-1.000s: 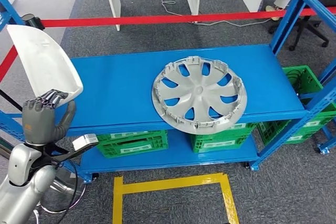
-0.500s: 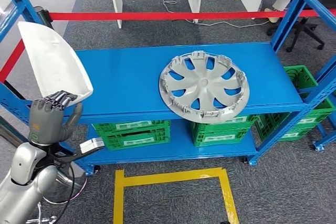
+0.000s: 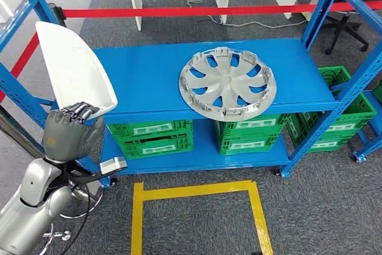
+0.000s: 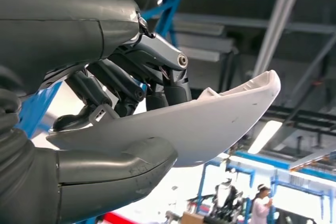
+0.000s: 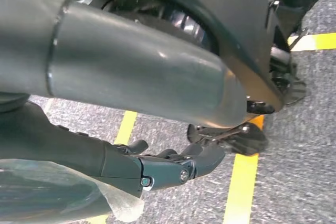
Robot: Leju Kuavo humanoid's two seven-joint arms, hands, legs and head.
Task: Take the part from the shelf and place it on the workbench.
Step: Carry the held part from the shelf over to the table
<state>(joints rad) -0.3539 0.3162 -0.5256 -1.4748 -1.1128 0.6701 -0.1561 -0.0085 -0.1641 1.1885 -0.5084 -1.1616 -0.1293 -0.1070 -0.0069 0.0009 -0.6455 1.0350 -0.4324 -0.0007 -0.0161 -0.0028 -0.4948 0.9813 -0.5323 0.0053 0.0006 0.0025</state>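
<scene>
Holding the white part [image 3: 74, 70], the left hand [image 3: 67, 132] pinched its edge.
Right hand [image 5: 174, 166] hung loosely curled, holding nothing; crates' [image 3: 153, 137] contents were hidden.

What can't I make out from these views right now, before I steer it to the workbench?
- White part: its gripped edge, head view, is hidden under the left hand fingers.
- Workbench: outside the pictures, so the drop spot can't be judged.
- Right hand: right wrist view, the forearm cover hides much of it; open or shut is unclear.
- Green crates: contents hidden by the blue shelf.
</scene>
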